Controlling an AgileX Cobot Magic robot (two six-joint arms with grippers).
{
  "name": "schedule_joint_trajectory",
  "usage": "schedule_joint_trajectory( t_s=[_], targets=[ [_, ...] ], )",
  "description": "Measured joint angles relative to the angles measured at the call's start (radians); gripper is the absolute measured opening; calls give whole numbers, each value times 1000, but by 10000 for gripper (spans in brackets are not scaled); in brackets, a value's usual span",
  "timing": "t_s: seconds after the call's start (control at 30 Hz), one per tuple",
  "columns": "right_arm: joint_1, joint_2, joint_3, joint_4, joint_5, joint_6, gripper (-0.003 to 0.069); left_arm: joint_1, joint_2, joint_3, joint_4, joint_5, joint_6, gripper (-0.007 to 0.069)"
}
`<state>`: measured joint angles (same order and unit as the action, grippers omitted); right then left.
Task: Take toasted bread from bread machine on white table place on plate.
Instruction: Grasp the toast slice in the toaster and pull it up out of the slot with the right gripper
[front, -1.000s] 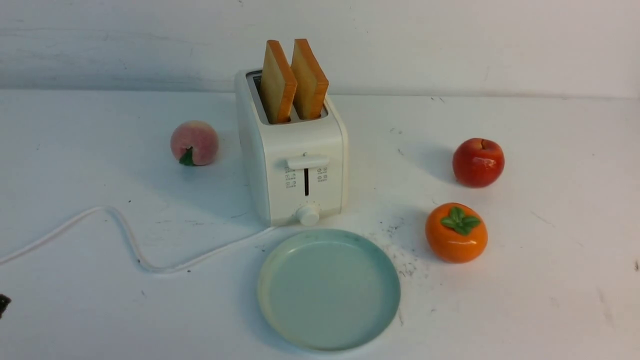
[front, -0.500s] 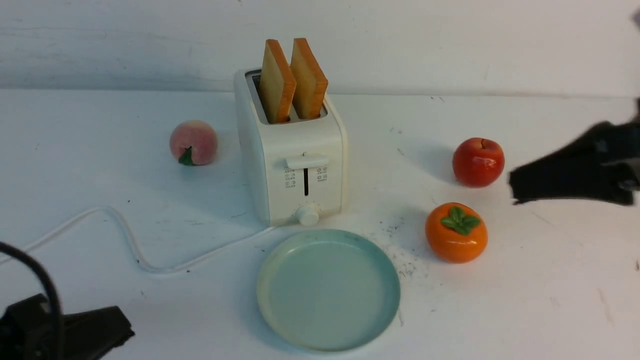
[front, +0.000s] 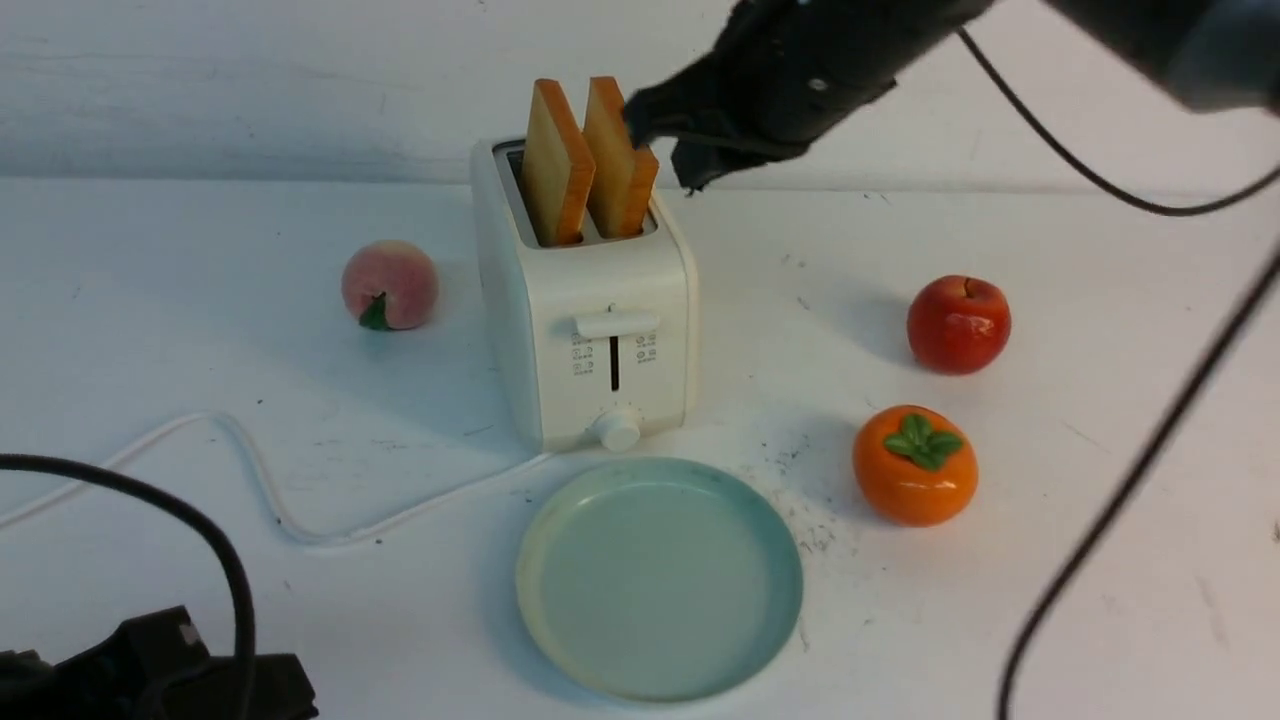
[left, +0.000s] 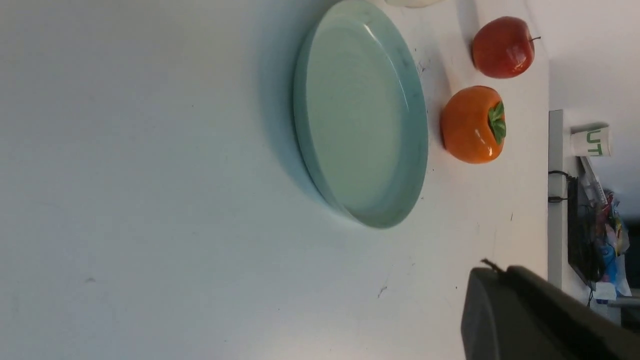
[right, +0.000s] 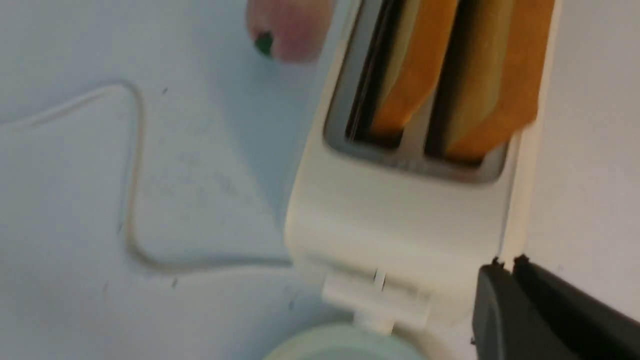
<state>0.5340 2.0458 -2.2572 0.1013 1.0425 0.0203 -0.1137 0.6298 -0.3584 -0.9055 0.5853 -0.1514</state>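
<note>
The right gripper hangs at the top of the bread machine, its dark tips against the upper edge of the right-hand slice. Whether they touch it cannot be told; the jaws are almost shut. The left gripper is closed on nothing, well above the bench at 7 o'clock from the machine.

The toasted bread is two thick square slices, pale tan faces and orange-brown crust. They stand side by side in the two slots, more than half of each above the top.

The plate, pale blue-green and bare, lies at 6 o'clock, just beside the machine's front. A peach sits at 9 o'clock, an apple at 3, a persimmon at 4.

The right wrist view, blurred, looks down into the slots and shows the white cord. The left wrist view shows neither toast nor slots, only the plate, the two right-hand fruits, and a cup and other clutter beyond the bench edge.
</note>
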Motion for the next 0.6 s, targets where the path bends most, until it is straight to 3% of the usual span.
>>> schedule_joint_trajectory(
  t_s=[0.13, 0.27, 0.47, 0.6],
  targets=[
    [0, 188, -283, -51, 62, 42, 158, 0, 0, 0, 0, 5, 5, -14],
    [0, 310, -481, -61, 88, 47, 313, 0, 0, 0, 0, 5, 19, -14],
    [0, 358, -524, -90, 46, 49, 461, 0, 0, 0, 0, 6, 33, -14],
    [0, 384, -524, -134, 20, 49, 484, 0, 0, 0, 0, 11, 33, -14]
  ],
)
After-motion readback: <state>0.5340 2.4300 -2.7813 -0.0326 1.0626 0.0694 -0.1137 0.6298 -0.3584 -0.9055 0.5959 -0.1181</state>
